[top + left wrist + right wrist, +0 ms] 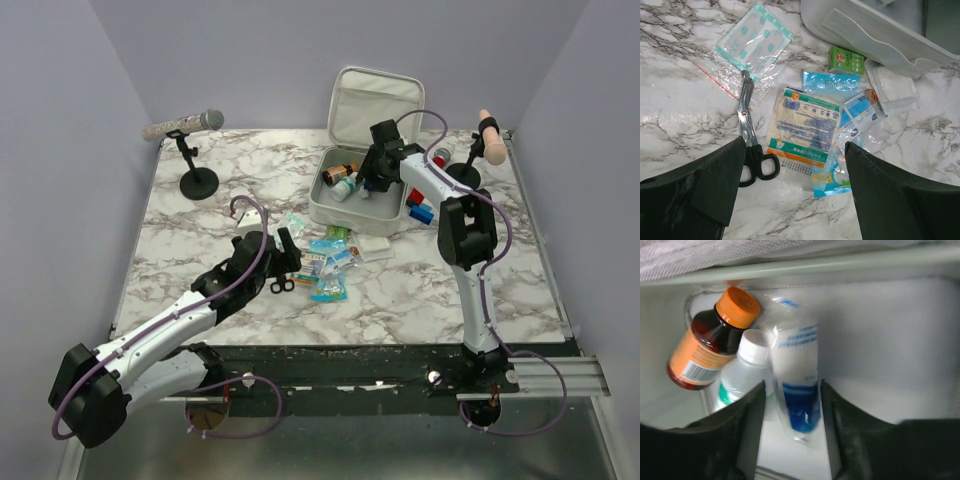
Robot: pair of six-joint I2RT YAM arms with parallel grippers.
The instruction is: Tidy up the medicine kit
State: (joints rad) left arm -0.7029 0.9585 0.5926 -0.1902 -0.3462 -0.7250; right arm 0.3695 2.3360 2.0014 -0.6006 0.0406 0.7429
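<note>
The medicine kit [318, 208] is a light grey-white case that stands open at the table's back centre, lid [375, 100] up. Inside lie an amber bottle with an orange cap [715, 340] and a white-capped clear bottle [742, 372]. My right gripper [372, 180] reaches into the case, its jaws half open around a white-and-blue wrapped packet [795, 375]. My left gripper [290, 262] is open and empty [795, 145], above loose packets: a gloves packet [802, 125], a blue sachet [830, 82], a green box [846, 61] and black-handled scissors [746, 125].
A plaster sheet in a zip bag [754, 42] lies left of the packets, and gauze [895, 90] lies by the case wall [880, 35]. A microphone on a stand [185, 125] is at the back left. A peach cylinder on a stand [488, 137] and red and blue items [418, 205] are right of the case.
</note>
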